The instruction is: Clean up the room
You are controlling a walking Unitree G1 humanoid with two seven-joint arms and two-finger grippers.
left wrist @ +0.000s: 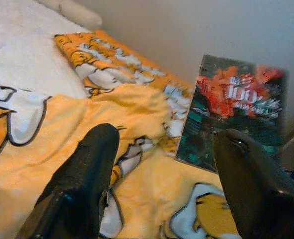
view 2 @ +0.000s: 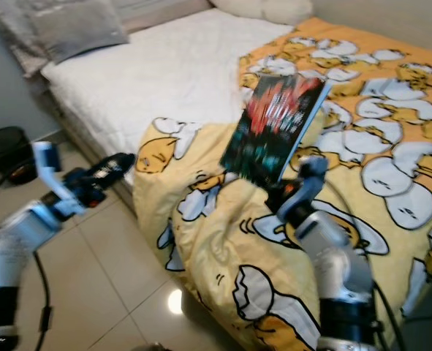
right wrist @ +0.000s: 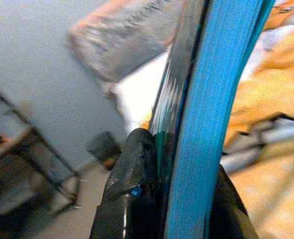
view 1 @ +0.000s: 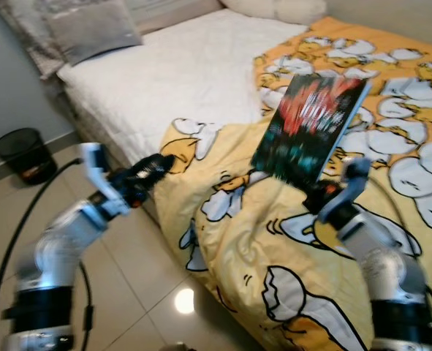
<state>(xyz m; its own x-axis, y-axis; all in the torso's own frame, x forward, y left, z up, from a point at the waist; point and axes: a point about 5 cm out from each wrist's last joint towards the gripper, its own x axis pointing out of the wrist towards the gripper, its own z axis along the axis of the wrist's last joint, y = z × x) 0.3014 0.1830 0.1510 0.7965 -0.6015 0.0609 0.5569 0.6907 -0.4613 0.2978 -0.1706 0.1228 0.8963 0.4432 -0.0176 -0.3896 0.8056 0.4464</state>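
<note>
left arm: silver, bent at elbow, reaching toward 1 o'clock from lower left
left gripper (view 1: 163,165): two long black fingers (left wrist: 84,174) spread apart, nothing between them
right arm: silver, raised from lower right toward 11 o'clock
right gripper (view 1: 312,194): black fingers (right wrist: 132,184) clamped on lower edge of dark-covered book with blue page edge (view 1: 309,128), held upright, tilted

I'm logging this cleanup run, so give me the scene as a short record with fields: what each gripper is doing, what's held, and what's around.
right gripper: shut on the book, holding it up over the bed
book: dark cover with red print, blue page edge, tilted, lifted off the duvet
left gripper: open, holding nothing, at the bed's edge
duvet: yellow, cartoon print, hanging off the bed
bed: white sheet, grey pillow
bin: black, on the floor beside the bed
</note>
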